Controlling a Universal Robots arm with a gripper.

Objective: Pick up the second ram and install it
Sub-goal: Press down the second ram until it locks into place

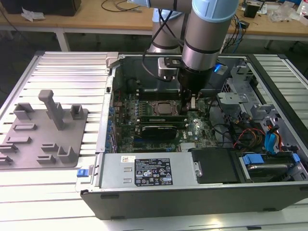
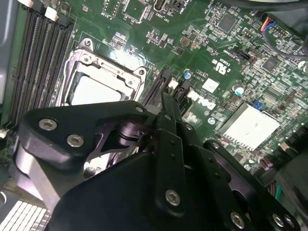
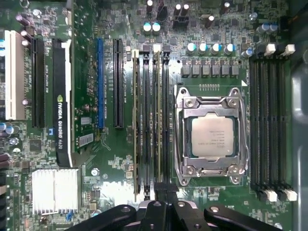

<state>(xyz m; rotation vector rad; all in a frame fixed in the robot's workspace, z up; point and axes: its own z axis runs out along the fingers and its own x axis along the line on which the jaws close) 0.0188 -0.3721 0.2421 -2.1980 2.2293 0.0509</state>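
- Exterior view shows the big open computer case (image 1: 144, 192) lying flat, with the robot arm (image 1: 207, 33) reaching down into the middle of it.
- The motherboard (image 3: 120, 159) covers the floor of the case.
- The gripper (image 3: 166, 190) hangs low over the motherboard, near its middle, just beside the CPU socket (image 3: 211, 137). In both wrist views its fingers (image 2: 166, 103) look clenched tight together. I see nothing between them.
- The second ram (image 3: 156, 120) looks to be the thin green strip standing in a memory slot between the CPU socket and the long black card slots. Another green strip (image 3: 136, 120) stands two slots away. I judge which is which only by how near the gripper is.
- What could go wrong: a push on just one end could tip the second ram, so one side sits high. A hard push on a crooked strip could hurt the slot.
- Hard to see: the gripper covers the near end of the second ram and its clip, so I cannot tell if it has clicked in or if the fingers touch it.
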